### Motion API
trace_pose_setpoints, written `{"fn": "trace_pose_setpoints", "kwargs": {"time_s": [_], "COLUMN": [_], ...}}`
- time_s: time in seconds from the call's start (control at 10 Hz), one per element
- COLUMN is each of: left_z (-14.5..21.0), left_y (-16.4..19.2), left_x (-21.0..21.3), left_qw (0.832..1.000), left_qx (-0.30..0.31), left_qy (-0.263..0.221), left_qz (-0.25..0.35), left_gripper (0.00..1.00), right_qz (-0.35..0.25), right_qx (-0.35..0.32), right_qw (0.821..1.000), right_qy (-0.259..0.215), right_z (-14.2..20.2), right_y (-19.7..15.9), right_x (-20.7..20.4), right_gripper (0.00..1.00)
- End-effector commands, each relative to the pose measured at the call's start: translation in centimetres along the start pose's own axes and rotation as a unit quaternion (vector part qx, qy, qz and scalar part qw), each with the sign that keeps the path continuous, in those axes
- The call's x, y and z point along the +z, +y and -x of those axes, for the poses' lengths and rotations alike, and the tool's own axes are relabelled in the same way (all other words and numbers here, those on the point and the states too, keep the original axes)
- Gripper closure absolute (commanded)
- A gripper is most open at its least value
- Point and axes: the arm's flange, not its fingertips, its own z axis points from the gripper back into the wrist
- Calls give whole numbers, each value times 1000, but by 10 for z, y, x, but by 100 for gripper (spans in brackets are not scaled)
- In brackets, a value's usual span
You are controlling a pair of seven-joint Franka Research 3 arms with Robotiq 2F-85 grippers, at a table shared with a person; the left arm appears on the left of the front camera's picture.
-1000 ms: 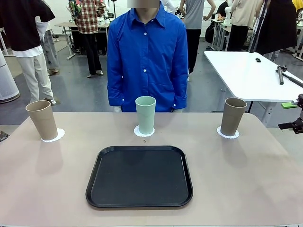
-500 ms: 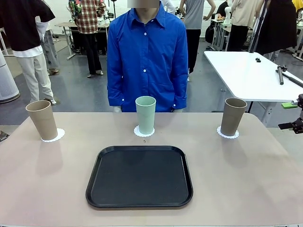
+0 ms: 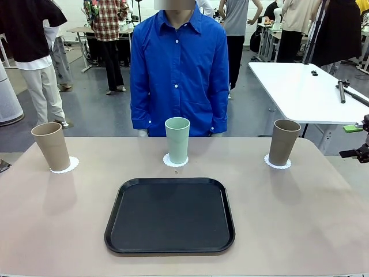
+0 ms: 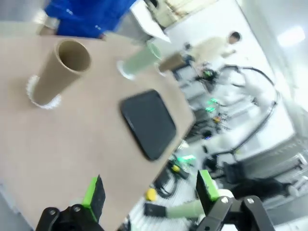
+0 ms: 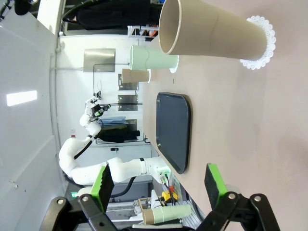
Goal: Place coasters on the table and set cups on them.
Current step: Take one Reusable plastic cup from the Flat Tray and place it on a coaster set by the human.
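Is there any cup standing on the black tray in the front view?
No, the black tray is bare; the mint green cup and both tan cups stand on white coasters on the table.

Left cup: we see a tan-brown tapered tumbler [image 3: 51, 146], no handle, upright with its mouth open, on the far left of the table [image 3: 57, 225].
Left coaster: a white lacy doily [image 3: 71, 166] under that cup, its scalloped edge showing on the right side of the base.
Middle cup: we see a pale mint green tumbler [image 3: 177, 139], upright, at the far middle of the table.
Middle coaster: a white doily [image 3: 168, 162] ringing the mint cup's base.
Right cup: a tan-brown tumbler [image 3: 283, 142], upright, at the far right.
Right coaster: a white scalloped doily [image 3: 270, 163] beneath it.
Table: beige-tan, matte, rounded corners.
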Motion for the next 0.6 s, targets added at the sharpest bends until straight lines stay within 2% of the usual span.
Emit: {"fn": "trace_pose_setpoints", "kwargs": {"time_s": [0.0,0.2,0.5], "left_z": [-21,-13,-9], "left_y": [37,55,72], "left_x": [47,65,69], "left_qw": [998,996,997], "left_qx": [24,41,50], "left_qy": [49,39,17], "left_qz": [45,62,58], "left_gripper": [0,0,0], "right_qz": [-1,-1,-1], "right_qx": [0,0,0], "right_qw": [1000,1000,1000], "right_qy": [1,1,1], "right_z": [0,0,0], "right_y": [1,1,1], "right_x": [0,0,0], "right_gripper": [0,0,0]}}
